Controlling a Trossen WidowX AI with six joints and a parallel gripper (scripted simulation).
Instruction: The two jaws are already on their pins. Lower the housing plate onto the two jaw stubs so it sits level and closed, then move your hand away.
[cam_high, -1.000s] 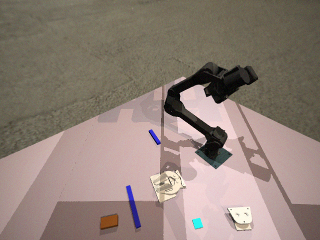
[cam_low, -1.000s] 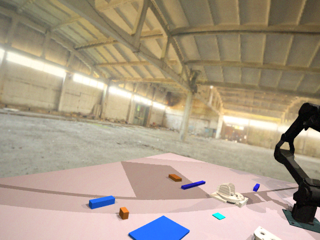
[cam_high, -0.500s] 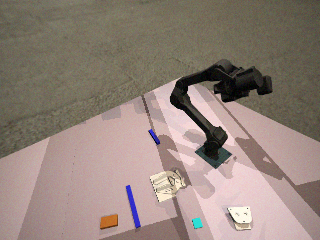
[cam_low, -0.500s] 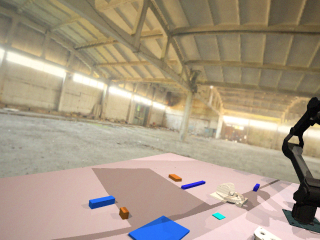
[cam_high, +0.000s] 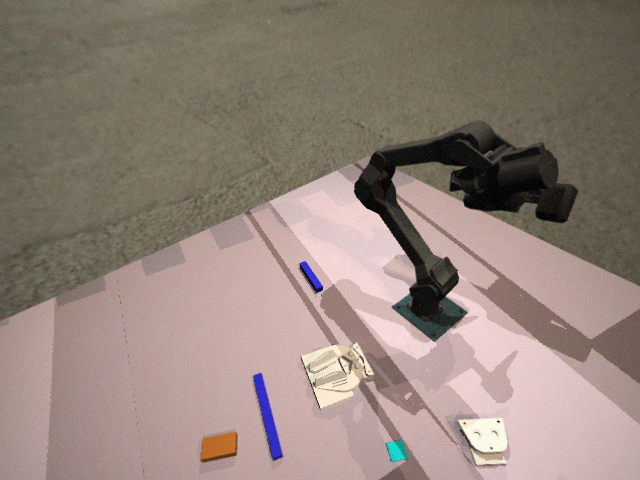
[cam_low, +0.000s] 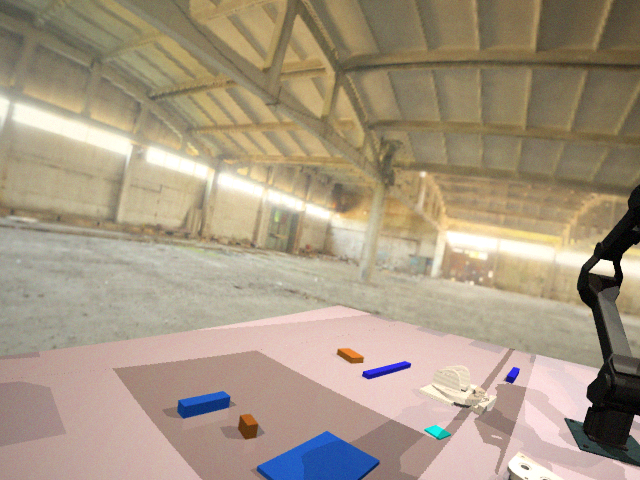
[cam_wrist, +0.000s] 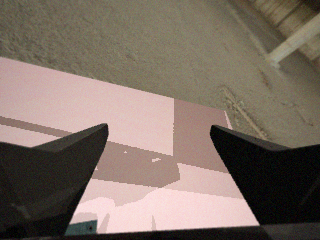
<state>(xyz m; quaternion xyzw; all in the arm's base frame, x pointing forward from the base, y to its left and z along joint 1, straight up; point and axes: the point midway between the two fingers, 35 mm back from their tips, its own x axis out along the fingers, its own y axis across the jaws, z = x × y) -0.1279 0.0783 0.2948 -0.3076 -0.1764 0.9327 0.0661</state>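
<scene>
The cream housing plate (cam_high: 484, 443) (cam_low: 535, 469) has two round holes. It rests tilted on a small cream stand (cam_high: 488, 459) and is cut off by the lower edge in the exterior view. The cream base (cam_high: 324, 400) (cam_low: 431, 393) lies on the table with a raised ribbed part. Small cream jaw pieces sit at its end nearer the arm; their exact fit on the pins and stubs is too small to tell. My gripper (cam_wrist: 161, 129) is open and empty, high above the table and well away from both plate and base. It is outside the frame in the exterior view.
Around the base lie a long blue bar (cam_high: 267, 416) (cam_low: 386, 369), a short blue bar (cam_high: 311, 276) (cam_low: 512, 375), an orange block (cam_high: 219, 446) (cam_low: 349, 355) and a cyan tile (cam_high: 397, 450) (cam_low: 437, 431). The exterior view also shows a blue block (cam_low: 203, 404), a small orange block (cam_low: 248, 426) and a blue slab (cam_low: 320, 459).
</scene>
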